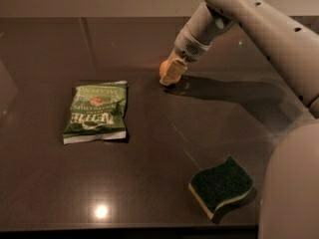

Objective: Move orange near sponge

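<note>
1. At upper centre of the frame, on the dark desk point(149, 148): the orange point(164, 68), round, with no long axis to speak of, only its left and lower right parts showing past the gripper point(173, 73).
2. Reaching down from the upper right: the pale arm point(249, 19), with the gripper low at the desk and overlapping the fruit's upper right side. Closed on it or not: cannot tell.
3. At lower right, well apart from the orange: the sponge point(222, 185), flat, green face up, long axis running lower left to upper right.
4. At centre left: a green chip bag point(97, 112), flat, print upside down.
</note>
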Controlling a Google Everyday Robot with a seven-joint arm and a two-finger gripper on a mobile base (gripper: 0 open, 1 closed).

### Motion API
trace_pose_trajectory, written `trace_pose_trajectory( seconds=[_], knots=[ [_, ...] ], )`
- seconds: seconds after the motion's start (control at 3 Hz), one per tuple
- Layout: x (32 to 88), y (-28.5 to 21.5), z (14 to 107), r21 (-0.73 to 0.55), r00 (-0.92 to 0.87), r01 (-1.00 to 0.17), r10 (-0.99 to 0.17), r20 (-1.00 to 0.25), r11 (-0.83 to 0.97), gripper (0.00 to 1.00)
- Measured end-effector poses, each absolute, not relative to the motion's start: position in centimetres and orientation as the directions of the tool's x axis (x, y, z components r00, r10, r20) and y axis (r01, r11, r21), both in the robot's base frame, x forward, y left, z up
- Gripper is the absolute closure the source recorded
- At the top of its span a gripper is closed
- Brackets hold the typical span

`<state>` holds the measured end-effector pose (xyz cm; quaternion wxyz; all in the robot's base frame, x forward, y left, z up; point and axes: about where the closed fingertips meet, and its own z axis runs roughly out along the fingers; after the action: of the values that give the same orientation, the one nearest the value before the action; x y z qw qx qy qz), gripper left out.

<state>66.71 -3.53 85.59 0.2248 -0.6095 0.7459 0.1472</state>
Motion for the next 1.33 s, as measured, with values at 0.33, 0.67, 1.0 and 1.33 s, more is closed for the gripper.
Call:
trace_pose_trajectory(
  seconds=[0.33, 0.67, 1.0, 1.33],
  knots=[
    [64.9, -4.2, 87.0, -0.051, -0.128, -0.982, -0.844, -0.521, 0.18, 0.85],
    [61.7, -5.8, 88.8, -0.047, -0.082, -0.991, -0.849, -0.522, 0.125, 1.0],
    [58.5, -7.8, 90.1, -0.053, -0.053, -0.994, -0.849, -0.525, 0.094, 1.0],
    [55.3, -10.1, 90.4, -0.044, -0.054, -0.995, -0.853, -0.519, 0.089, 1.0]
  ],
)
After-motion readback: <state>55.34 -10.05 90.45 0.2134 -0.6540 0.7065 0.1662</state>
